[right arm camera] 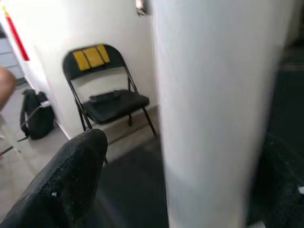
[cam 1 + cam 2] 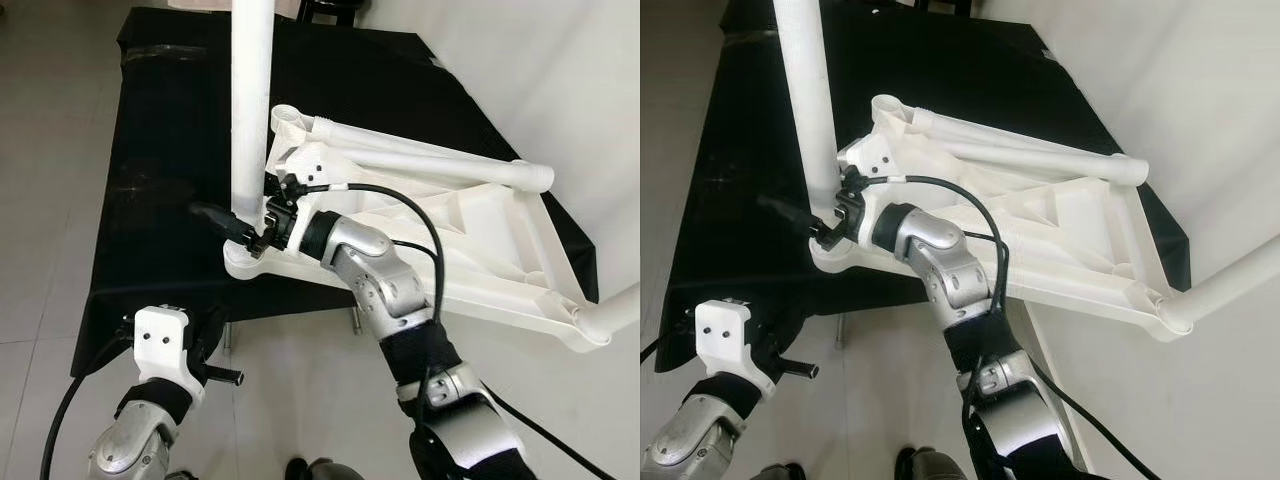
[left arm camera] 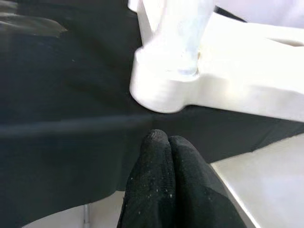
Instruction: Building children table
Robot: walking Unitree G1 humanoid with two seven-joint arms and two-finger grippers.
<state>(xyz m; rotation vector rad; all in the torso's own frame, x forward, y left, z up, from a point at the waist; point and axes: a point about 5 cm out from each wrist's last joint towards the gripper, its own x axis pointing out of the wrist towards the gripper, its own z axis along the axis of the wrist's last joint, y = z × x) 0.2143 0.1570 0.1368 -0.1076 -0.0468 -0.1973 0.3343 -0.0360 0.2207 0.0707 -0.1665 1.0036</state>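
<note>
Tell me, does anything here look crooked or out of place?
Yes. The table frame lies flipped on the black cloth, its near edge hanging past the cloth's edge. One leg stands upright in its corner socket, held by the right gripper; another leg juts out sideways at the near right corner.

No legible text, label, brand, number or sign appears on any surface in these views. The folding chair (image 1: 105,92) beyond the right gripper's fingers (image 1: 66,185) carries three yellow patches (image 1: 93,57) on its backrest, but no characters can be read on them. The white table frame (image 2: 470,230) bears no readable marking.
</note>
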